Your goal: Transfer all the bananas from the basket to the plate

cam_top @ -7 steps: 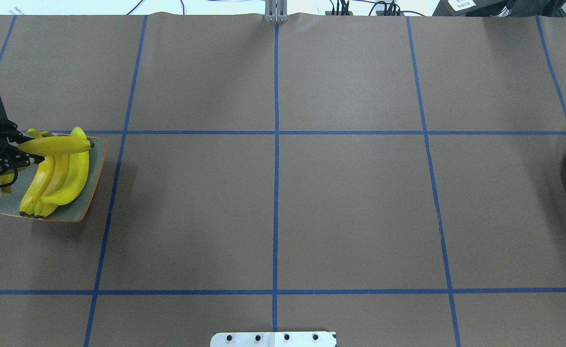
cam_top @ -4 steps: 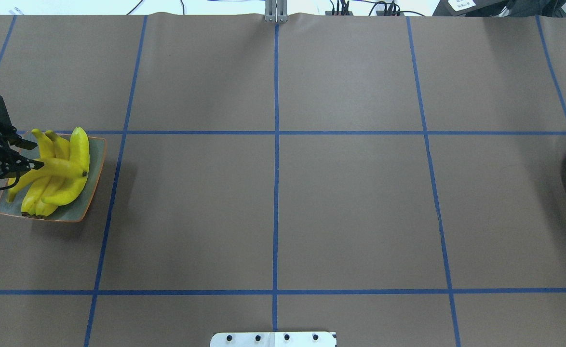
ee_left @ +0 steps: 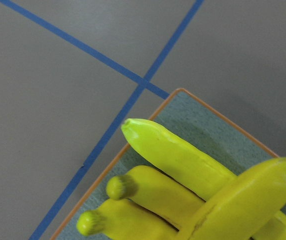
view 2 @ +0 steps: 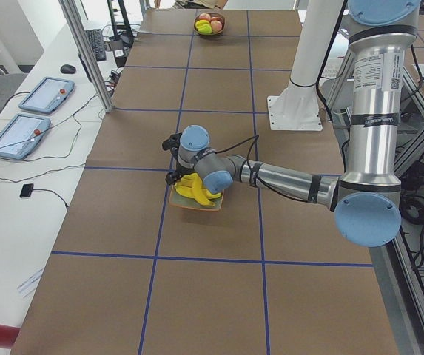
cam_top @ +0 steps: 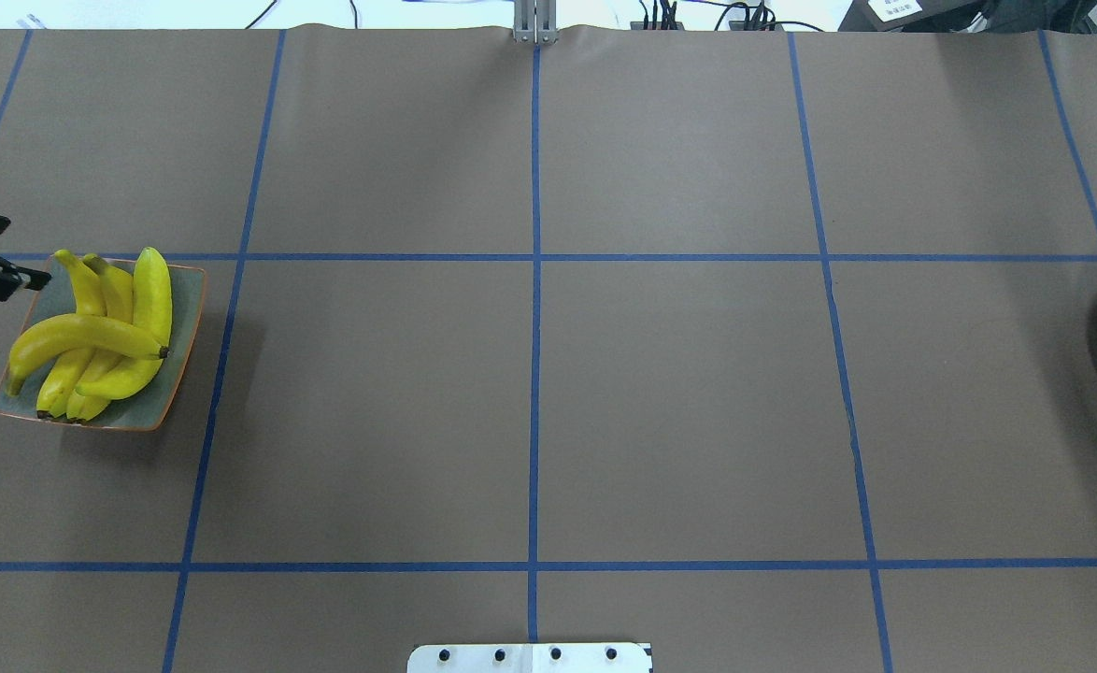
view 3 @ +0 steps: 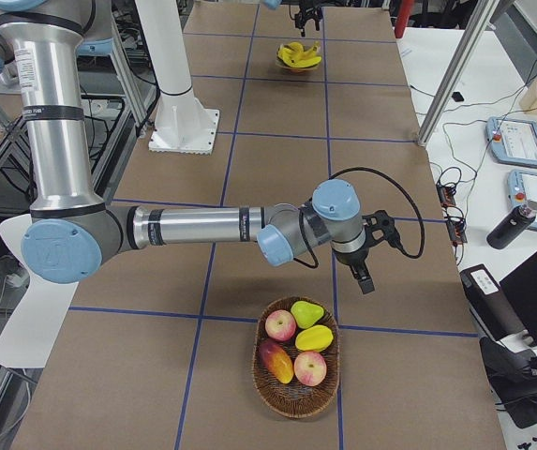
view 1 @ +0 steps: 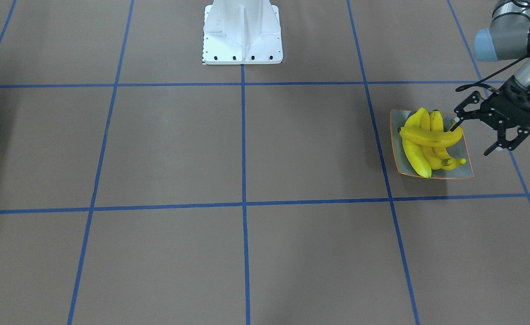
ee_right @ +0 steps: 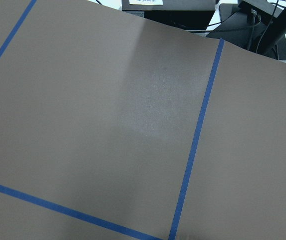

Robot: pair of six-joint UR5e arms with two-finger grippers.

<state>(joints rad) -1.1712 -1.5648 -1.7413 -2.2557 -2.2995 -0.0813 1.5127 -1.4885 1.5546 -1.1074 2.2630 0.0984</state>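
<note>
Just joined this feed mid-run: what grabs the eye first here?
Four bright yellow bananas lie piled on the square grey-green plate with an orange rim, far out on the robot's left, one crosswise over three. The left gripper hangs open beside it; the brown wicker basket, far on the right, holds only other fruit.

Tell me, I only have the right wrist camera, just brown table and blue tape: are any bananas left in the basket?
Observer: None. In the exterior right view the basket holds only other fruit.
Operator: Where are they?
Observer: All four bananas lie on the plate, one crosswise on top of the other three.
Operator: Is the left gripper holding one?
Observer: No, the left gripper is open and empty beside the plate.
</note>
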